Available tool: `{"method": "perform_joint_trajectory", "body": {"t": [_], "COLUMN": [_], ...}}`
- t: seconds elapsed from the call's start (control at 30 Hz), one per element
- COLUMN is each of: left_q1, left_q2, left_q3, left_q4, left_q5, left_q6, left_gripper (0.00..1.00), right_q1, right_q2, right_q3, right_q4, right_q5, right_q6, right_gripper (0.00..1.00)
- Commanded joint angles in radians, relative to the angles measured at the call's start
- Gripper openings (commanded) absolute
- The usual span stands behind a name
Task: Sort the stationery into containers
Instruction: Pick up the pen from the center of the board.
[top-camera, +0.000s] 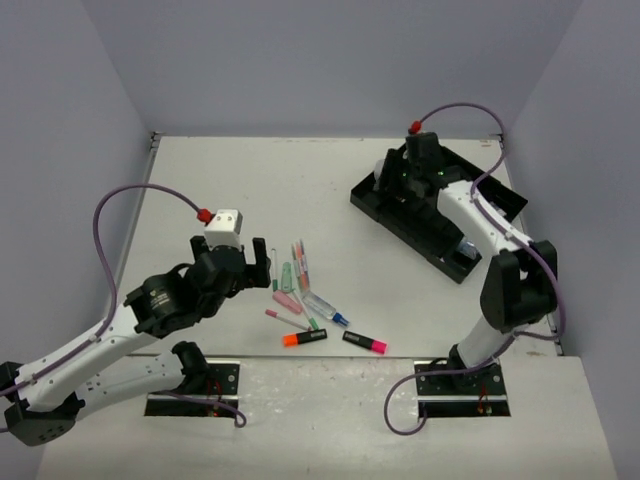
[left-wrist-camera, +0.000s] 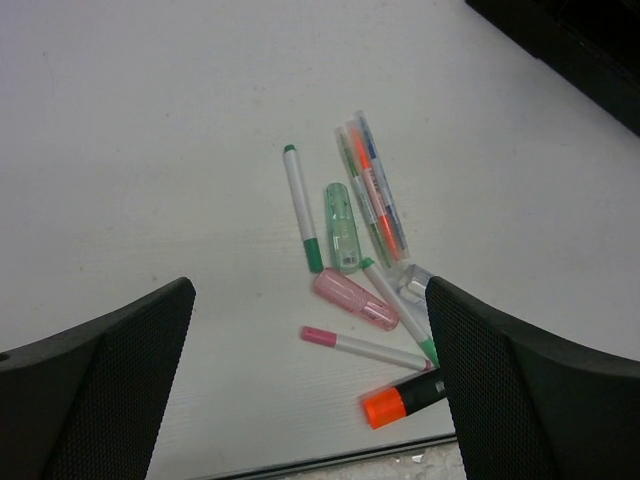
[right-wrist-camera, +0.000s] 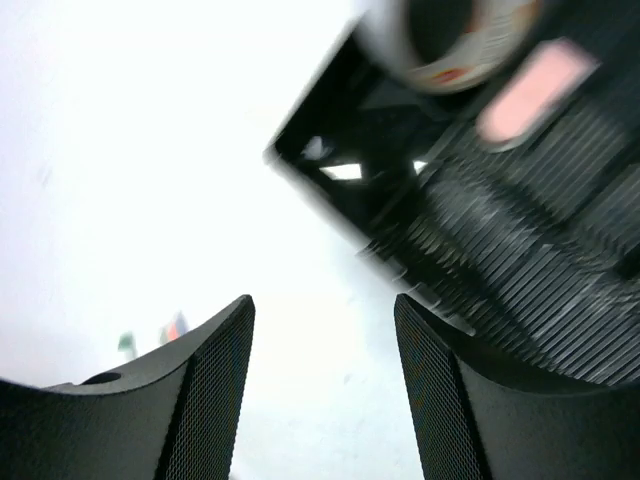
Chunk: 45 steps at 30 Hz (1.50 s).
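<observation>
The loose stationery lies in a pile on the table: a white pen with green ends (left-wrist-camera: 300, 205), a green case (left-wrist-camera: 342, 225), a pink case (left-wrist-camera: 355, 298), a pink-tipped pen (left-wrist-camera: 365, 348), an orange-ended black highlighter (left-wrist-camera: 405, 400) (top-camera: 305, 339), a bundle of pens (left-wrist-camera: 372, 190), a clear bottle with a blue cap and a pink-ended highlighter (top-camera: 365, 343). My left gripper (top-camera: 255, 270) (left-wrist-camera: 310, 288) is open and empty, just left of the pile. The black tray (top-camera: 372, 200) (right-wrist-camera: 520, 260) holds a grey tape ring (right-wrist-camera: 450, 40) and a pink eraser (right-wrist-camera: 530, 85). My right gripper (top-camera: 392, 178) (right-wrist-camera: 322, 305) is open and empty over the tray's left end.
The table's near edge (left-wrist-camera: 300, 465) runs just below the highlighters. Grey walls close in the table on the left, right and back. A clear blue-ended item (top-camera: 325, 307) lies among the pens. Purple cables loop above both arms.
</observation>
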Motion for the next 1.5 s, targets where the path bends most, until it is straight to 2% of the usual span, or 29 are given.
{"method": "perform_joint_trajectory", "body": {"t": [0.0,0.13,0.2,0.3,0.4,0.53,0.73,0.87,1.03,1.47], "left_q1": [0.001,0.001,-0.001,0.001,0.001,0.001,0.001,0.001,0.001,0.001], "left_q2": [0.074,0.120,0.163,0.190,0.147,0.022,-0.057,-0.131,-0.232,-0.134], "left_q3": [0.035,0.027,0.037,0.050,0.043,0.021,0.107,0.071,-0.053,-0.039], "left_q4": [0.042,0.073,0.063,0.036,0.031,0.090,-0.056,-0.049,0.026,-0.002], "left_q5": [-0.069,-0.088,-0.103,-0.125,-0.138,-0.086,-0.107,-0.162,-0.151,-0.167], "left_q6": [-0.093,-0.135,-0.197,-0.279,-0.303,-0.143,-0.050,0.008,0.014,-0.003], "left_gripper": [1.00,1.00,1.00,1.00,1.00,1.00,1.00,1.00,1.00,1.00], "right_q1": [0.180,0.304,0.371,0.425,0.474,0.513,0.553,0.590,0.620,0.648], "right_q2": [-0.219,-0.308,-0.354,-0.347,-0.252,-0.071,0.151,0.250,0.322,0.416], "right_q3": [-0.166,-0.337,-0.430,-0.463,-0.388,-0.194,0.013,0.123,0.189,0.226], "right_q4": [0.002,0.040,0.126,0.154,0.119,0.019,-0.078,-0.133,-0.173,-0.188], "right_q5": [-0.013,-0.016,0.006,0.039,0.064,0.139,0.184,0.222,0.256,0.261], "right_q6": [-0.154,-0.127,-0.056,0.001,0.018,0.039,0.046,0.048,0.052,0.070], "right_gripper": [0.60,0.59,0.54,0.49,0.44,0.41,0.40,0.38,0.36,0.33]}}
